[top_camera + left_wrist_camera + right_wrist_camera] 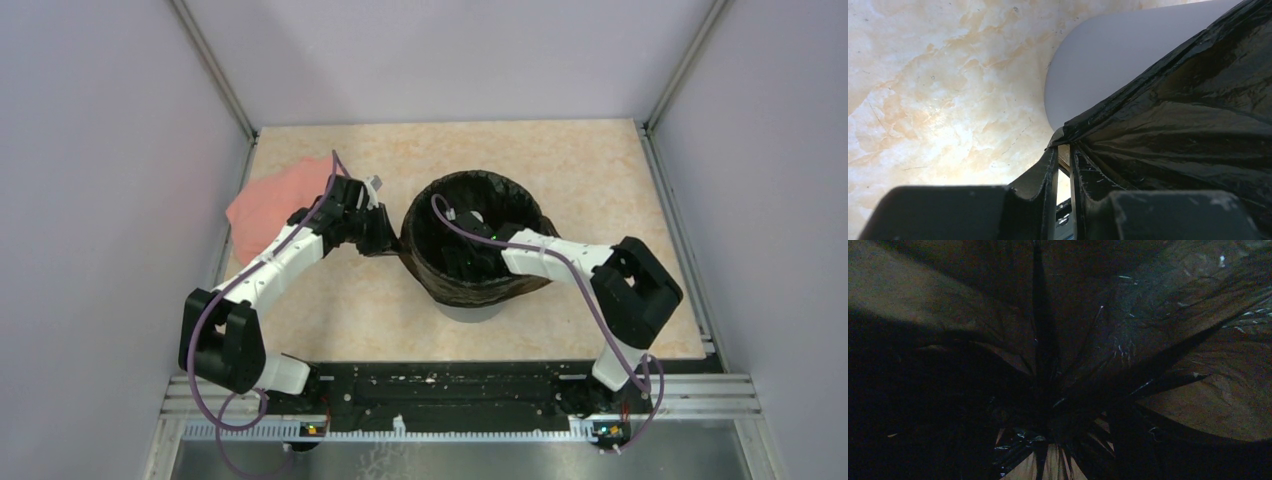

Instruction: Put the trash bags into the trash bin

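Note:
The grey trash bin (470,312) stands mid-table with the black trash bag (478,186) lining it and folded down over its rim. My left gripper (392,243) is at the bin's left side. In the left wrist view its fingers (1050,170) are nearly closed and pinch the bag's edge (1168,115) beside the bin's grey wall (1093,70). My right gripper (468,238) reaches down inside the bin. The right wrist view is dark and shows only bag pleats (1128,340) running out from one point. Its fingers cannot be made out.
A salmon-pink folded cloth (268,200) lies at the back left, just behind my left arm. Grey walls enclose the table on the left, the right and at the back. The black base rail (450,385) runs along the near edge.

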Motion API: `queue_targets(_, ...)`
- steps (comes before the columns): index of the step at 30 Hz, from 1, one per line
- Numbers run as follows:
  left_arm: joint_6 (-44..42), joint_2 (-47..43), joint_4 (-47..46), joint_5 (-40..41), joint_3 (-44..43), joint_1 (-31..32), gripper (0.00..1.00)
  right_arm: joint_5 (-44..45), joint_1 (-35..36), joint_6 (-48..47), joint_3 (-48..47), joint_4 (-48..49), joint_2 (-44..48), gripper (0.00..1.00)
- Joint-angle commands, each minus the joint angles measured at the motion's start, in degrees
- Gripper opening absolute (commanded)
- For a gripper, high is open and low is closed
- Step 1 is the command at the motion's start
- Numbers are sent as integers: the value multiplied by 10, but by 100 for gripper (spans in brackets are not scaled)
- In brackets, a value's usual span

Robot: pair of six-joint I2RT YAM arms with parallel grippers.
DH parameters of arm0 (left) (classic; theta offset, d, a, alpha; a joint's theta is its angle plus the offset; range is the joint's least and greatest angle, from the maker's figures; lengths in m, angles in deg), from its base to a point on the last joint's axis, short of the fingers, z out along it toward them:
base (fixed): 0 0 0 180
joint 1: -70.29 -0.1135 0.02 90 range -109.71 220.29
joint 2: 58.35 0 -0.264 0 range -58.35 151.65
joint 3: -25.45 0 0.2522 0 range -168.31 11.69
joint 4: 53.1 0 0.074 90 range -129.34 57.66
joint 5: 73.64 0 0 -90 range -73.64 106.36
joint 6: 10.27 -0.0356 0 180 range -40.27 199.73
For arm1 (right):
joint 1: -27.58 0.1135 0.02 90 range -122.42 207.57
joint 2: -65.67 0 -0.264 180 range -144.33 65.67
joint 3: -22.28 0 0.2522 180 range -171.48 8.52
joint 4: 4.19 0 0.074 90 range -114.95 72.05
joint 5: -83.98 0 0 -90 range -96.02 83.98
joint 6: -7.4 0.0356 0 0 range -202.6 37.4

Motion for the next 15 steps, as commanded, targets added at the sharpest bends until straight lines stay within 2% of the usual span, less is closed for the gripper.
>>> queue_targets(1,4,-9,-25,-13,0,0,20,4,1,5,9,19,-7,73)
queue_targets(15,3,-17,-21,-16,0,0,20,7,1,8,37,40,-15,73)
